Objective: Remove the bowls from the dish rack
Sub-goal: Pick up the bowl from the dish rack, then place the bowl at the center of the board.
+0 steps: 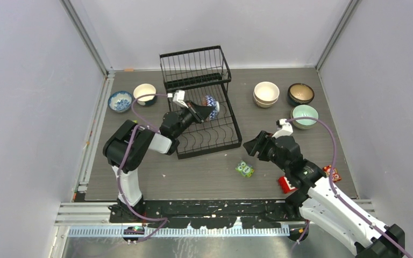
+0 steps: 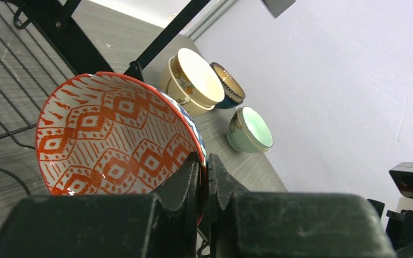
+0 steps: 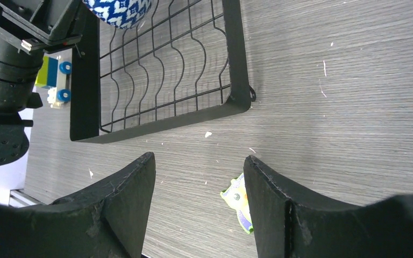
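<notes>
The black wire dish rack [image 1: 204, 131] stands at the table's back middle. My left gripper [image 1: 203, 111] is shut on the rim of a bowl [image 1: 211, 106] that is blue-patterned outside and red-patterned inside. It holds that bowl on edge over the rack's lower tray. In the left wrist view the red-patterned bowl [image 2: 113, 134] fills the left, with the gripper [image 2: 204, 161] pinching its rim. My right gripper [image 1: 253, 145] is open and holds nothing. It hovers over bare table right of the rack's front corner [image 3: 239, 102]. In the right wrist view only an edge of the held bowl's outside shows at the top.
Left of the rack sit a blue-patterned bowl [image 1: 120, 100] and a cream bowl [image 1: 144, 93]. To the right are stacked cream bowls [image 1: 266, 94], a dark teal bowl [image 1: 301, 93] and a mint bowl [image 1: 305, 115]. A green toy [image 1: 244, 169] and red toys [image 1: 286, 184] lie near the right arm.
</notes>
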Action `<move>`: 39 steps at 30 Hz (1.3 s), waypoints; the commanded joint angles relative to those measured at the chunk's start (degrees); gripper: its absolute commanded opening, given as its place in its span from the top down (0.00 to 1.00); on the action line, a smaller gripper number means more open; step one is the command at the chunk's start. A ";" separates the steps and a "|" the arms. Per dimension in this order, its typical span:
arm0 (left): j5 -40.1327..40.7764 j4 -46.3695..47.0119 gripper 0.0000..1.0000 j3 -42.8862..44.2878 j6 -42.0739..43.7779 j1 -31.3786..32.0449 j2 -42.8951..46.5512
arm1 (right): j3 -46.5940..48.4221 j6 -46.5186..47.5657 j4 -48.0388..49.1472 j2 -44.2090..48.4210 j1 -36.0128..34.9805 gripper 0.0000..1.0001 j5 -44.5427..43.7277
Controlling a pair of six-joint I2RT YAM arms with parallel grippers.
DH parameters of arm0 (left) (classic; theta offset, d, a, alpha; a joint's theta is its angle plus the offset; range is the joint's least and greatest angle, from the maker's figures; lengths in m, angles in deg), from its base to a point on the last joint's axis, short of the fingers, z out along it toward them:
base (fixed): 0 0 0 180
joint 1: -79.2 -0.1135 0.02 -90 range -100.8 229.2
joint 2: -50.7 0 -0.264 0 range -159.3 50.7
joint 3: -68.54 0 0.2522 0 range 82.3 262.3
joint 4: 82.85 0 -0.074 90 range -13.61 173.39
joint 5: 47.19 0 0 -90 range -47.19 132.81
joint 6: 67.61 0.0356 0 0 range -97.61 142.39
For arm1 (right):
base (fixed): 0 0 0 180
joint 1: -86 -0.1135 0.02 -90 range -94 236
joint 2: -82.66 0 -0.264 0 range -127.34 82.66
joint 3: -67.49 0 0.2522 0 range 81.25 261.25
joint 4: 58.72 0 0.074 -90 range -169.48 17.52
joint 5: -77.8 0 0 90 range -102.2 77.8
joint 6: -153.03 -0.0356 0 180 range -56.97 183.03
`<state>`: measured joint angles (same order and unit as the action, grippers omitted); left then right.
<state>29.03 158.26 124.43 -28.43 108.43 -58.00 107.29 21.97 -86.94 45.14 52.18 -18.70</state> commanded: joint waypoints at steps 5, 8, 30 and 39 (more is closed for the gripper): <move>-4.52 7.13 1.00 -2.85 -2.10 0.86 8.84 | 5.69 0.66 -3.98 4.97 -0.28 0.34 -0.86; -6.22 7.13 1.00 -5.31 -2.30 1.62 11.25 | 7.86 1.67 -6.99 5.68 -0.29 0.33 -1.14; 2.19 -70.12 1.00 -2.62 42.69 27.86 54.50 | 22.00 5.10 -17.82 4.83 -0.28 0.30 2.11; 22.41 -98.20 1.00 3.57 61.94 41.55 66.80 | 40.00 9.97 -29.25 -6.26 -0.33 0.30 14.97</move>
<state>38.85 74.94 123.51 19.41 145.92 4.44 137.33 27.70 -109.36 44.82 52.20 -10.62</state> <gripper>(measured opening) 0.081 0.697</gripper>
